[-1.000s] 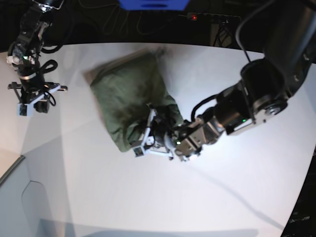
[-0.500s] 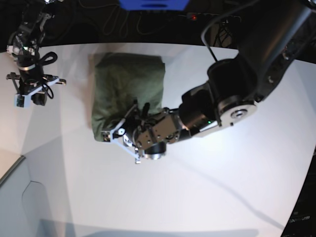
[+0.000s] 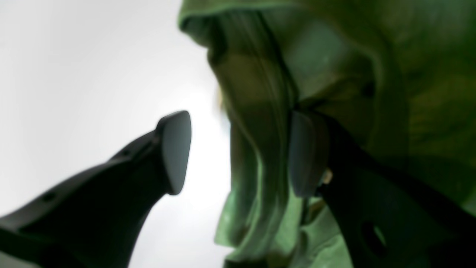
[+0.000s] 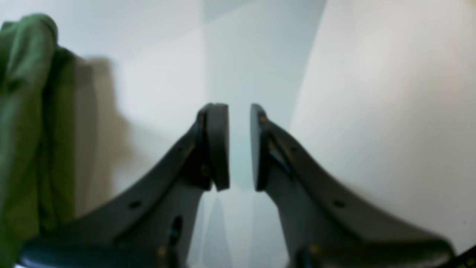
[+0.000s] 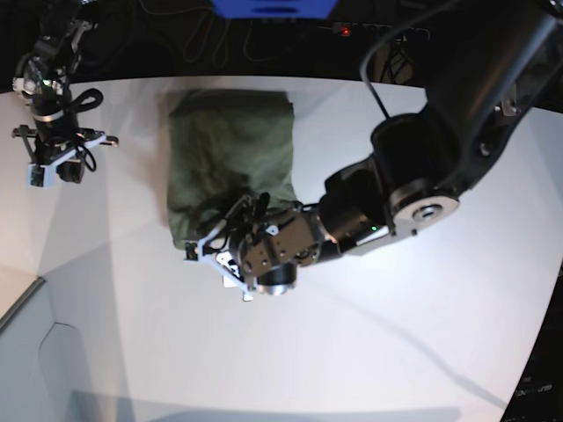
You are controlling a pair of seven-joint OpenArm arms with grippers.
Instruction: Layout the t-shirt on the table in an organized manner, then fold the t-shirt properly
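The olive-green t-shirt [image 5: 230, 158] lies folded into a rough rectangle on the white table [image 5: 396, 334], left of centre. My left gripper [image 5: 209, 249] is at the middle of the shirt's near edge. In the left wrist view this left gripper [image 3: 240, 152] is open, and a hanging fold of the t-shirt [image 3: 260, 123] lies between the jaws against the right pad [image 3: 306, 152]. My right gripper [image 5: 57, 174] hovers at the table's far left, apart from the shirt. In the right wrist view the right gripper [image 4: 238, 111] shows a narrow gap with nothing in it, and the t-shirt [image 4: 22, 111] shows at the left edge.
A power strip [image 5: 346, 31] with a red light and a blue object [image 5: 273, 7] sit behind the table's curved far edge. A grey panel [image 5: 35, 352] borders the table at the lower left. The left arm's bulky body [image 5: 413, 185] reaches over the table's right half.
The left gripper carried the shirt's edge across to the left, laying the shirt into a flatter rectangle, then opened its jaws. The right gripper barely shifted.
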